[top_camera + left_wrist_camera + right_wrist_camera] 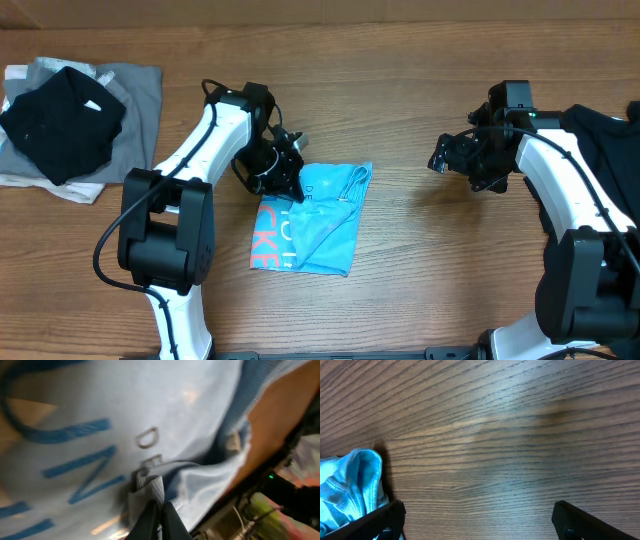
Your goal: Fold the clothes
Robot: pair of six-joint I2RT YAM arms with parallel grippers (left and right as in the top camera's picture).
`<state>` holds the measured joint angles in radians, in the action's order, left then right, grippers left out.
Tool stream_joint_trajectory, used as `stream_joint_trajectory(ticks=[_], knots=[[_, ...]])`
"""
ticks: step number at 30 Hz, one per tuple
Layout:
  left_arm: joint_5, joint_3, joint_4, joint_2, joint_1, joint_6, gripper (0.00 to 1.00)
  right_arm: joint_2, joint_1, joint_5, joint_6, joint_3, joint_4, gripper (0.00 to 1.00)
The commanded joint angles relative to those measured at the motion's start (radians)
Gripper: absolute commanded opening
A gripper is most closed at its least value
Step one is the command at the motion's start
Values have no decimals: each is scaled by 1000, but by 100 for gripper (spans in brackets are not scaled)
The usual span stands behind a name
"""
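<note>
The light blue T-shirt (318, 225) lies folded at the table's middle, with coral-red and white lettering showing on its left side. My left gripper (292, 187) is at its upper left corner. In the left wrist view this gripper (160, 516) is shut on a bunched fold of the light blue T-shirt (150, 487). My right gripper (447, 158) hovers to the shirt's right, apart from it. It stands open (480, 522) over bare wood, and an edge of the T-shirt (347, 485) shows at the left of its view. A black garment (62, 122) rests on the far-left pile.
The black garment lies on grey and white cloths (140, 95) at the back left. More black fabric (612, 150) sits at the right edge behind my right arm. Bare wood table (430, 250) lies between the shirt and the right arm.
</note>
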<state>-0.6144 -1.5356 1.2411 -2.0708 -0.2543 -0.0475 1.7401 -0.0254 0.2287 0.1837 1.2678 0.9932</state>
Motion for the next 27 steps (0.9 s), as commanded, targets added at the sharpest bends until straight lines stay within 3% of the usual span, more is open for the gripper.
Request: stream_joint_trajectory(ticks=[1,12,17,22,23,27], knots=[[-163,11,21,-3,-17,-119,4,3,2,-3,3,1,-8,98],[-200,11,111,-3,-119,-171,4,3,2,-3,3,1,-14,98],[-278,11,178,-3,-184,-283,4,3,2,-4,3,1,-20,98],[-267,11,174,-3,-218,-291,4,3,2,-3,4,1,-26,98],[-267,11,174,-3,-219,-293,8,3,2,-3,4,1,-26,98],[-266,11,176,-3,-219,-309,43,3,2,-3,3,1,-25,98]])
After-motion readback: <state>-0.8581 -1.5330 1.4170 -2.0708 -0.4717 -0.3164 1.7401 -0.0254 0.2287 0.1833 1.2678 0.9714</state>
